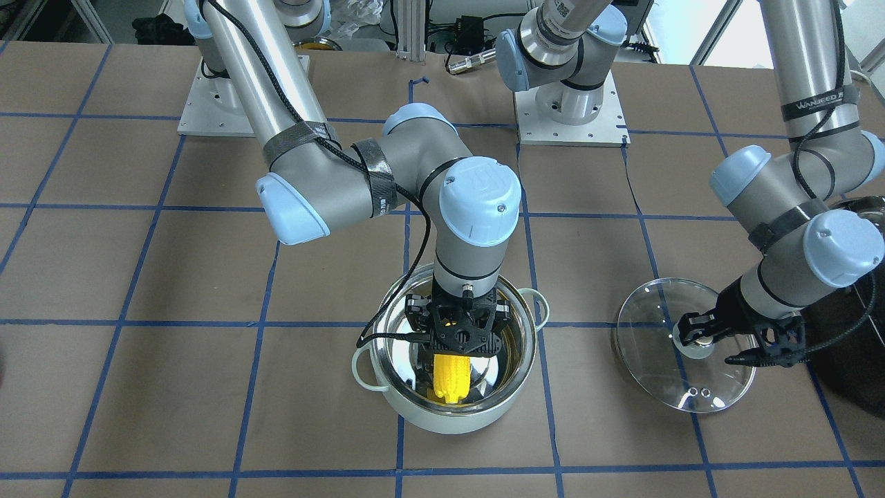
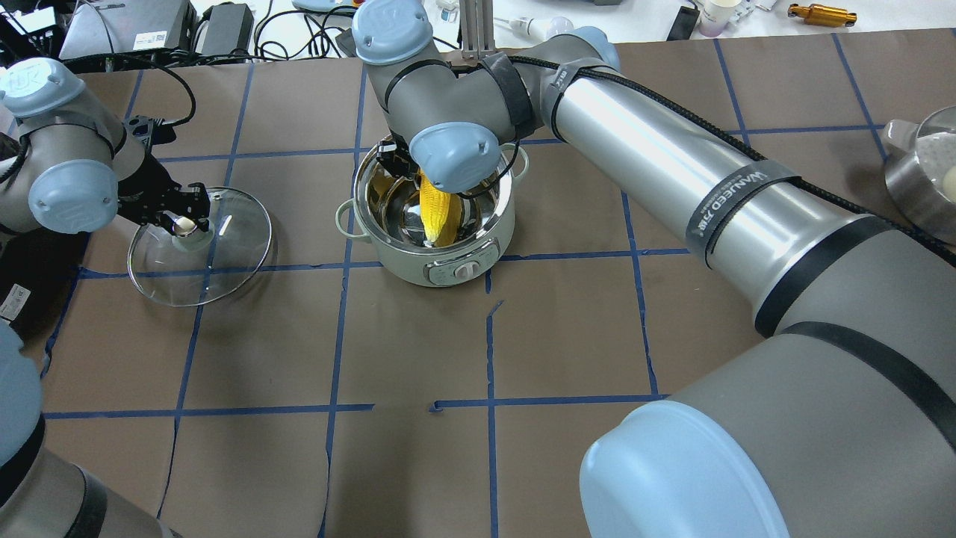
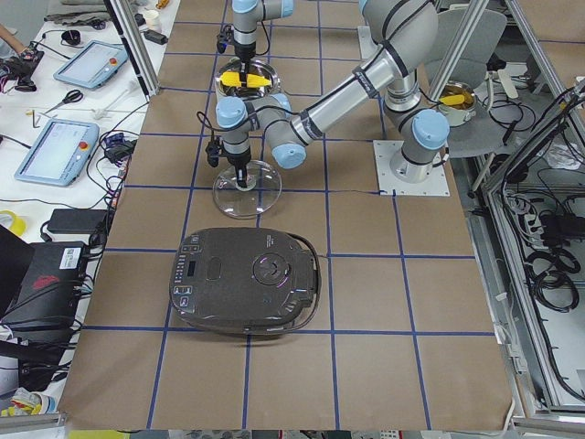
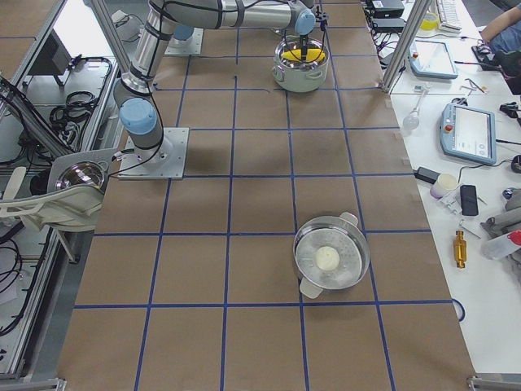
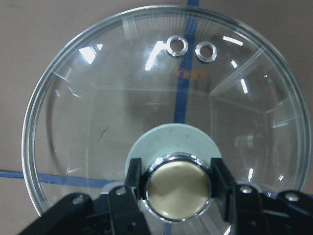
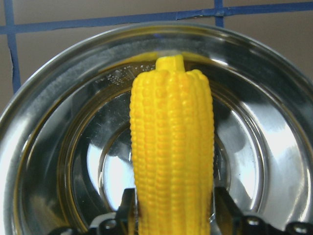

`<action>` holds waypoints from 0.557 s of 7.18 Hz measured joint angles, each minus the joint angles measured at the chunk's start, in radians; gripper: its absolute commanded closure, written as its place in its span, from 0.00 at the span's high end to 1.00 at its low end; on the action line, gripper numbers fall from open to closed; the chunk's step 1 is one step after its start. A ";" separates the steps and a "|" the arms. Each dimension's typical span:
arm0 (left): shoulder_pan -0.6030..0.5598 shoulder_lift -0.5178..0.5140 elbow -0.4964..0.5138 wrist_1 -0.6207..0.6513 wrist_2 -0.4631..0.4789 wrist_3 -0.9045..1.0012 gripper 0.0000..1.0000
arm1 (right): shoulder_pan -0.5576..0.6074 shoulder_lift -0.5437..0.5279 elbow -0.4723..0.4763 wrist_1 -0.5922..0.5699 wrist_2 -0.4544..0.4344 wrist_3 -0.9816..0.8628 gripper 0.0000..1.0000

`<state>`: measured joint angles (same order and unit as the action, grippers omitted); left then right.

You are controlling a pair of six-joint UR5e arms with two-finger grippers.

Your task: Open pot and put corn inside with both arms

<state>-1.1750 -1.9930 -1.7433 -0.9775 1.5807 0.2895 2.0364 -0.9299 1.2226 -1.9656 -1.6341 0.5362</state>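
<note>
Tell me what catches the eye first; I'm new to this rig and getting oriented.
The bright yellow corn stands out, being released by the right gripper inside the open mint-green pot at mid-table. To the robot's left, the glass lid lies on the table, the left gripper with its fingers flanking the brass knob.

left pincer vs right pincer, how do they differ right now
The left pincer grips the brass knob of the glass lid, which rests on the table; the right pincer is releasing the corn. The left pincer is beside the pot, low over the table; the right pincer is over the open pot, with the corn tilted inside it. Only the left is shut on something.
</note>
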 measured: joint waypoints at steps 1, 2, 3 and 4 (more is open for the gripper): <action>0.000 -0.003 0.000 -0.001 -0.001 -0.002 0.87 | -0.001 -0.015 0.001 0.000 0.000 0.005 1.00; 0.000 -0.002 0.001 -0.001 0.001 -0.002 0.89 | -0.003 -0.041 0.003 0.003 -0.004 0.003 1.00; -0.002 0.007 0.005 -0.004 0.004 -0.001 0.91 | -0.014 -0.076 0.008 0.018 -0.006 -0.008 1.00; -0.013 0.027 0.013 -0.013 0.006 -0.007 0.90 | -0.040 -0.117 0.013 0.046 -0.006 -0.028 1.00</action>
<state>-1.1880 -1.9662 -1.7301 -0.9905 1.5867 0.2823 1.9961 -1.0471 1.2358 -1.9194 -1.6397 0.5083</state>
